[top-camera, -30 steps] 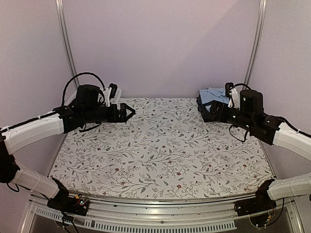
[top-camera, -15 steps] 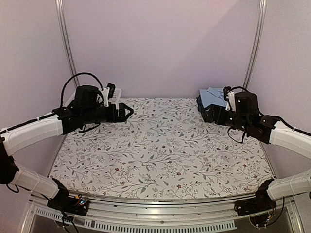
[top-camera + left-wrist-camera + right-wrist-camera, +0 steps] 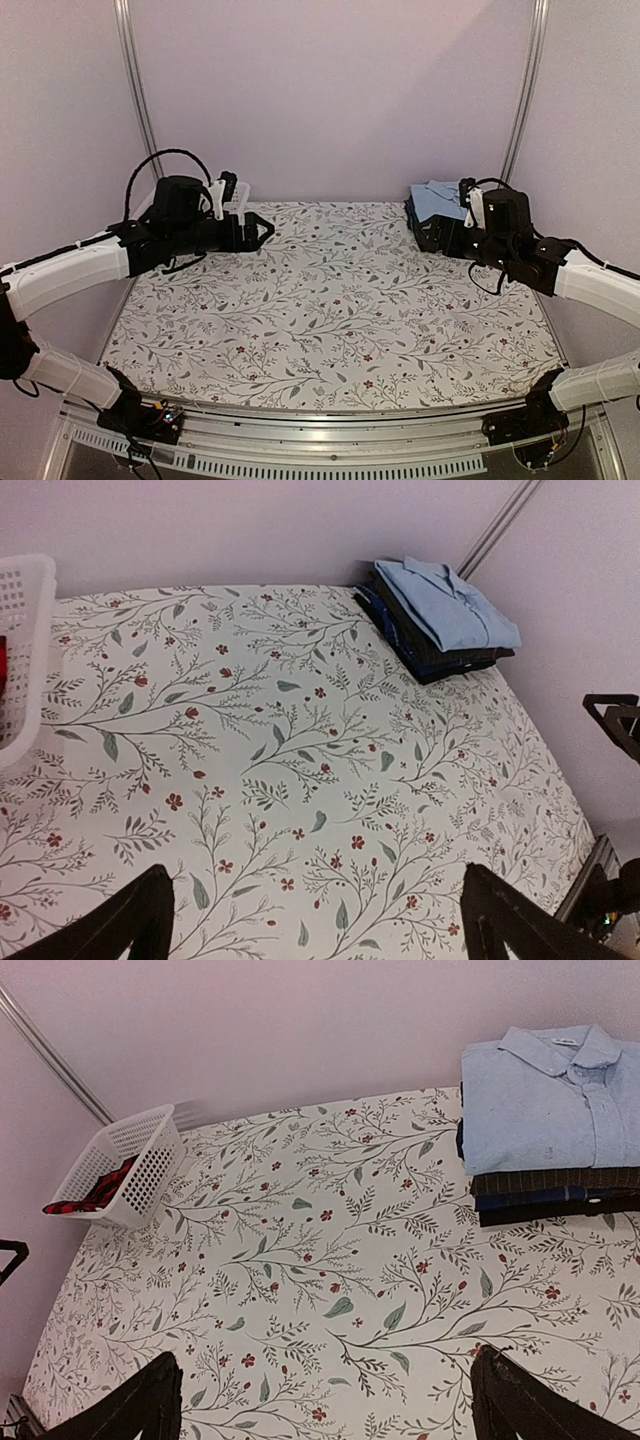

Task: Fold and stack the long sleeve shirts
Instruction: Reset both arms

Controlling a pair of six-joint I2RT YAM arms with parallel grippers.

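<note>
Three folded long sleeve shirts lie stacked at the table's far right corner: the light blue shirt (image 3: 545, 1100) on top, the black pinstriped one (image 3: 560, 1179) under it, and the dark navy one (image 3: 530, 1200) below. The stack also shows in the top view (image 3: 433, 196) and in the left wrist view (image 3: 445, 605). My left gripper (image 3: 268, 232) (image 3: 320, 920) is open and empty above the far left of the table. My right gripper (image 3: 428, 236) (image 3: 325, 1395) is open and empty, just in front of the stack and not touching it.
A white lattice basket (image 3: 150, 1165) stands at the far left corner, with red and black cloth (image 3: 90, 1195) in it. It also shows in the top view (image 3: 232, 190) and the left wrist view (image 3: 25, 630). The floral tablecloth (image 3: 330, 300) covers the table.
The right arm lowered slightly, then held still. The left gripper shifted slightly left. Both grippers stayed open.
</note>
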